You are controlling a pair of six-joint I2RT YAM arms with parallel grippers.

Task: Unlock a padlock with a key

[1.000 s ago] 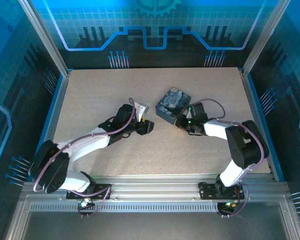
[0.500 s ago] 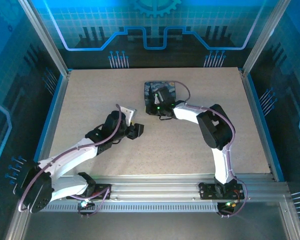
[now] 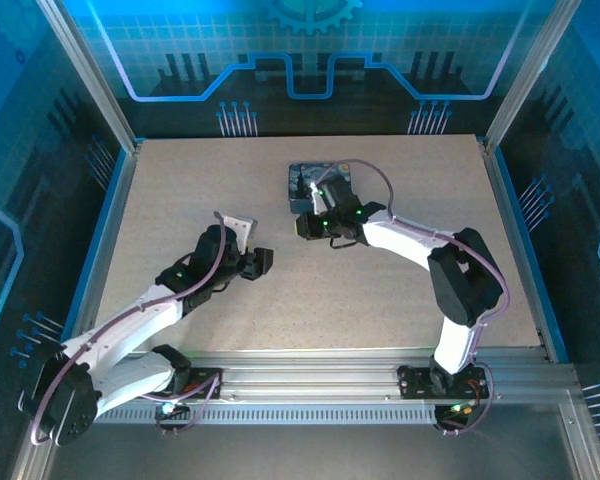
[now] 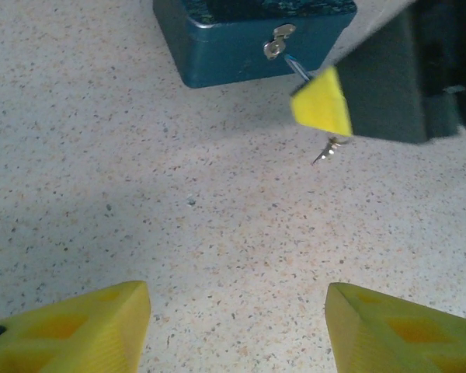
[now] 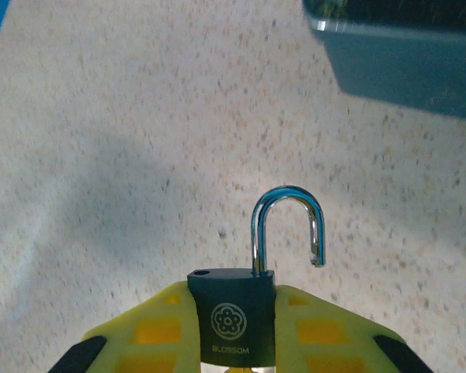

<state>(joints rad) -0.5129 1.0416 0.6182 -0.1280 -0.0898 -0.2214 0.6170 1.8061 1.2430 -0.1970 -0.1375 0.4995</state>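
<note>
Across far-middle desk [image 3: 180,180], seeing blue tin [image 4: 217,54]. Reading left fingers [image 4: 70,326] as spread wide, gripping nothing, aimed at tin from well short. Seeing right fingers [image 5: 163,334] pinching padlock [image 5: 231,322] near tin front, shackle [image 5: 287,225] standing open. Spotting key [image 4: 326,151] poking out beneath right fingers.

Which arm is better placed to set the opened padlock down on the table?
Right. The right gripper is shut on the padlock, whose shackle stands open. The left gripper is open, holds nothing and sits apart from it.
</note>
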